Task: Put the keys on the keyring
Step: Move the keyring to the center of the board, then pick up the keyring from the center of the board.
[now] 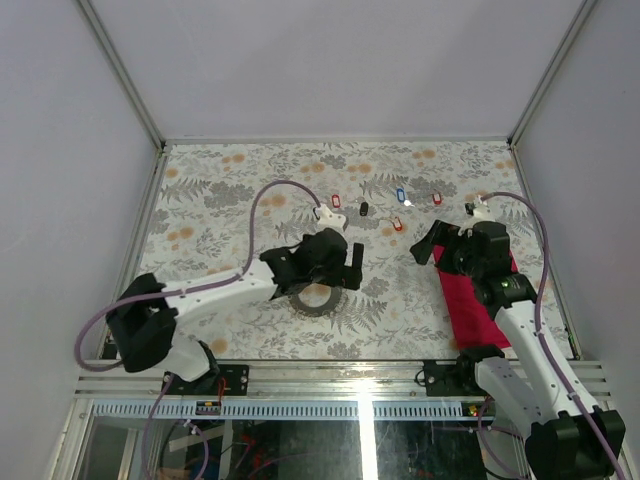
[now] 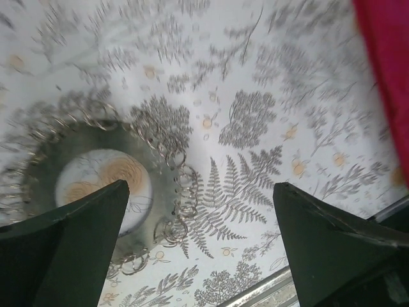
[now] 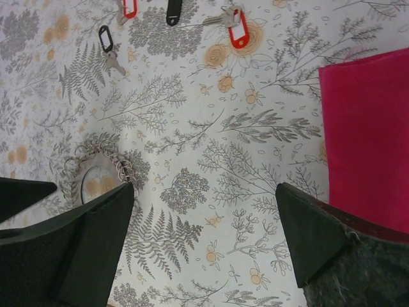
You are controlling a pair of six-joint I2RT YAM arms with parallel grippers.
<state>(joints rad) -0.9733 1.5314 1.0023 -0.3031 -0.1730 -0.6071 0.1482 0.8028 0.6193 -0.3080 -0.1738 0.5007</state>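
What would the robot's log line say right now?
left gripper: open, over keyring | right gripper: open, empty | keys: loose, away from keyring

I see glinting metal links on the keyring (image 2: 174, 155), smooth plastic keys (image 3: 238, 33) beyond it, a matt red cloth (image 3: 367, 141) and a matt printed table cover (image 3: 211, 147).

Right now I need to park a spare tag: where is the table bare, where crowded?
Bare: the far-left corner, left of the keys; the strip between keyring and red cloth. Crowded: the keys' far-middle row, and the keyring under the left hand.
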